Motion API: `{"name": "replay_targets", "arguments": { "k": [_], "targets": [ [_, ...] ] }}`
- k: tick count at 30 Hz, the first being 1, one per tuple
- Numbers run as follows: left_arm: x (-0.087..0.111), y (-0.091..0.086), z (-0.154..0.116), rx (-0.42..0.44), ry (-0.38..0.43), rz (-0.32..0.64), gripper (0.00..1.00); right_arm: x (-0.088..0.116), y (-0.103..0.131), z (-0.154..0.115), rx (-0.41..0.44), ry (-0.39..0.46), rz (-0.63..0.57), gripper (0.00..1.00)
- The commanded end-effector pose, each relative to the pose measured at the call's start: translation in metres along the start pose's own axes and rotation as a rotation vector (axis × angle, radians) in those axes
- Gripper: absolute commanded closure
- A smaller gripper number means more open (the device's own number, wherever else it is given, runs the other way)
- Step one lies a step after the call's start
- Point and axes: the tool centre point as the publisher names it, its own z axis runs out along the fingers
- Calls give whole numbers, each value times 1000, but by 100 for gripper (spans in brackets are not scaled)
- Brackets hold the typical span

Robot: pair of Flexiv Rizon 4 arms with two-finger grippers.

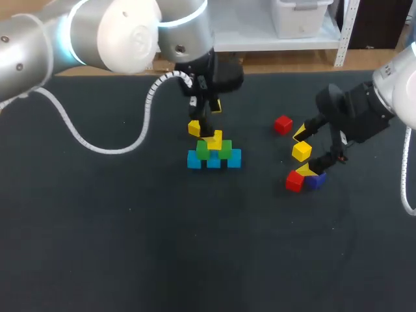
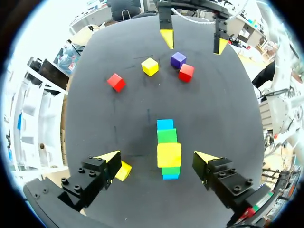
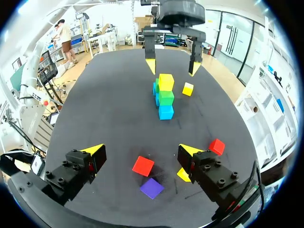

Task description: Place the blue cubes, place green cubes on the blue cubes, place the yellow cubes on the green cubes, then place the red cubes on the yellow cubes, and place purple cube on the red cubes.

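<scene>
Arm from the left reaches in over mid-table, with a white coiled cable [image 1: 97, 144] looping from it above the dark table [image 1: 97, 247]. The left gripper [image 2: 157, 159] hangs directly above the stack, jaws spread wide, and neither finger touches a cube. A loose yellow cube [image 2: 124, 171] lies on the table just beside one finger of this gripper. In the head view it sits behind the stack and apart from it.

The stack stands at centre. Three blue cubes [image 1: 194, 160] form a row on the table, two green cubes [image 1: 203, 151] sit on them, and a top yellow cube [image 1: 214, 138] is seated on the greens. That cube is the highest item.

To the right, a lone red cube [image 1: 282, 124] sits well apart from the stack.

Further right, the right gripper [image 3: 140, 151] is low over a cluster of three cubes, jaws apart and holding nothing. A second red cube [image 3: 143, 166] lies under the gap between the fingers, and the purple cube [image 3: 152, 188] is just beside it, further under the gripper. A second yellow cube [image 1: 301, 151] lies near one finger. In the right wrist view that finger partly hides it, so contact cannot be confirmed; it appears not to be clamped.

The table surface is a plain dark covering, and all cubes outside the stack rest directly on it.
</scene>
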Motion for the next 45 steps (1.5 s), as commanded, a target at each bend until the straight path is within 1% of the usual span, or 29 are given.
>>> {"name": "replay_targets", "arguments": {
  "k": [1,8,10,11,12,13,14,15,16,17,18,19,20,22,23,24,26,27,29,30,34,45],
  "targets": [
    [15,-11,-19,-44,2,16,0,1,-1,1,-1,-3,-1,0],
    [37,-2,-29,-62,50,-51,0,1,-1,1,-1,-3,-1,0],
    [41,0,-26,-66,97,-52,0,1,-1,1,-1,-3,-1,0],
    [44,2,-25,-71,68,-55,0,1,-1,1,-1,-3,-1,0],
    [46,5,-24,-82,72,-48,0,1,-1,1,-1,-3,-1,0],
    [48,7,-22,-79,74,-31,0,1,-1,1,-1,-3,-1,0],
    [50,10,-21,-85,47,9,0,1,-1,1,-1,-3,-1,0],
    [51,12,-20,-92,69,33,0,1,-1,1,-1,-3,-1,0],
    [54,15,-19,-91,67,55,0,1,-1,1,-1,-3,-1,0],
    [55,18,-18,-88,36,103,0,1,-1,1,-1,-3,-1,0],
    [58,20,-18,-102,65,110,0,1,-1,1,-1,-3,-1,0],
    [61,23,-17,-93,67,135,0,1,-1,1,-1,-3,-1,0],
    [63,25,-16,-98,52,175,0,1,-1,1,-1,-3,-1,0],
    [68,30,-13,-86,67,207,0,1,-1,1,-1,-3,-1,0],
    [69,32,-13,-89,38,239,0,1,-1,1,-1,-3,-1,0],
    [72,34,-11,-85,44,247,0,1,-1,1,-1,-3,-1,0],
    [75,38,-8,-72,3,270,0,1,-1,1,-1,-3,-1,0],
    [76,40,-5,-59,39,276,0,1,-1,1,-1,-3,-1,0],
    [77,43,-1,-49,31,296,0,1,-1,1,-1,-3,-1,0],
    [77,45,1,-41,43,299,0,1,-1,1,-1,-3,-1,0],
    [76,52,11,-24,42,314,0,1,-1,1,-1,-3,-1,0],
    [67,67,34,-12,23,348,0,1,-1,1,-1,-3,-1,0]
  ]
}}
